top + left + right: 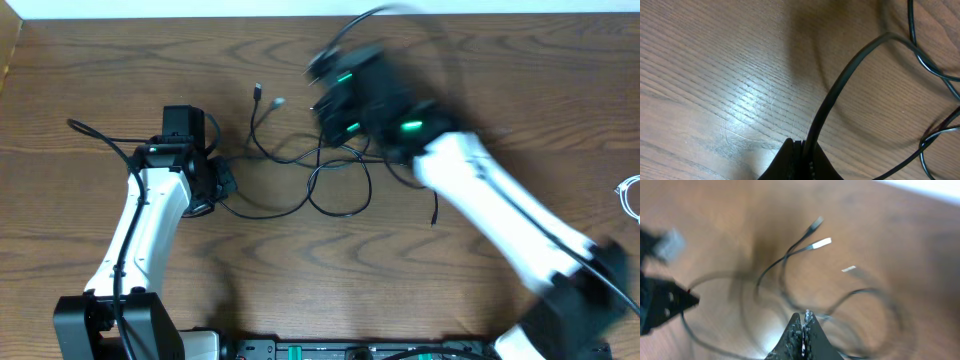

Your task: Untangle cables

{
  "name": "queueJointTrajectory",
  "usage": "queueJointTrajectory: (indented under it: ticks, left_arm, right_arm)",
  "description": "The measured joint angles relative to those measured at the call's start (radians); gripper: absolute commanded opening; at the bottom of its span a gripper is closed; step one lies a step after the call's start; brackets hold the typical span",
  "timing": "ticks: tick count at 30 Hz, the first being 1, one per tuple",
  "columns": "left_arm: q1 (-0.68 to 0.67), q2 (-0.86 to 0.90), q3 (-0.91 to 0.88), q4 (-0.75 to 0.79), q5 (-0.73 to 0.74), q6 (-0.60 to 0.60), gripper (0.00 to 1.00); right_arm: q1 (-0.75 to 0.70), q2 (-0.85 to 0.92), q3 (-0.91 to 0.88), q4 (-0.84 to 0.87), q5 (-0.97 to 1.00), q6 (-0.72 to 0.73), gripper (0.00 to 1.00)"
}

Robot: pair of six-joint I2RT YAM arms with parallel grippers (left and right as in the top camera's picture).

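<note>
The left gripper (799,152) is clamped shut on the long thin black cable (840,85). The cable leaves its fingertips and arches away ahead and to the right over the brown wood-grain table (715,75). I judge this hold to be an anchor, pinning one stretch so the loops can be drawn out.

The right gripper (803,324) is closed too, tips together, in a blurred view. Whether a strand is pinched between them I cannot tell. Just beyond its tips the black cable lies in overlapping loops, with two small plugs (815,224) side by side farther ahead. Those crossings are what stands in the way.

The shorter thin white cable (630,195) lies well apart, off to the right gripper's right, at the table's edge.
</note>
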State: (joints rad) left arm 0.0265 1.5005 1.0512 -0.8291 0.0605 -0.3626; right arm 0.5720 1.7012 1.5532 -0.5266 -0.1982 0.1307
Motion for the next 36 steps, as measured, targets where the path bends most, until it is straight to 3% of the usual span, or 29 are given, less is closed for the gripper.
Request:
queueJointTrajectory:
  ticks: [8, 10, 12, 13, 17, 23, 29, 36]
  left_arm:
    - [0.0, 0.0, 0.0, 0.003, 0.0, 0.0, 0.07]
    - [0.0, 0.0, 0.0, 0.003, 0.0, 0.0, 0.07]
    - [0.0, 0.0, 0.0, 0.003, 0.0, -0.003, 0.08]
    - [0.0, 0.0, 0.0, 0.003, 0.0, -0.003, 0.07]
    - [0.0, 0.0, 0.0, 0.003, 0.0, -0.003, 0.08]
    - [0.0, 0.0, 0.0, 0.003, 0.0, -0.003, 0.07]
    - [0.0, 0.0, 0.0, 0.003, 0.0, -0.003, 0.08]
    - [0.0, 0.0, 0.0, 0.003, 0.0, -0.003, 0.07]
  right_arm:
    - [-0.29, -0.13, 0.002, -0.073, 0.069, 0.001, 0.02]
    - [-0.325, -0.13, 0.002, -0.085, 0.056, 0.001, 0.08]
    - [-0.356, -0.127, 0.002, -0.108, -0.034, -0.008, 0.24]
    - [-0.36, -0.126, 0.002, -0.117, -0.087, -0.021, 0.27]
    - [-0.314, -0.09, 0.003, -0.199, -0.289, -0.109, 0.36]
    - [-0.178, 0.029, 0.003, -0.319, -0.389, -0.261, 0.54]
    - [-0.063, 0.156, 0.002, -0.394, -0.406, -0.399, 0.59]
    - [0.018, 0.266, 0.002, -0.396, -0.36, -0.446, 0.61]
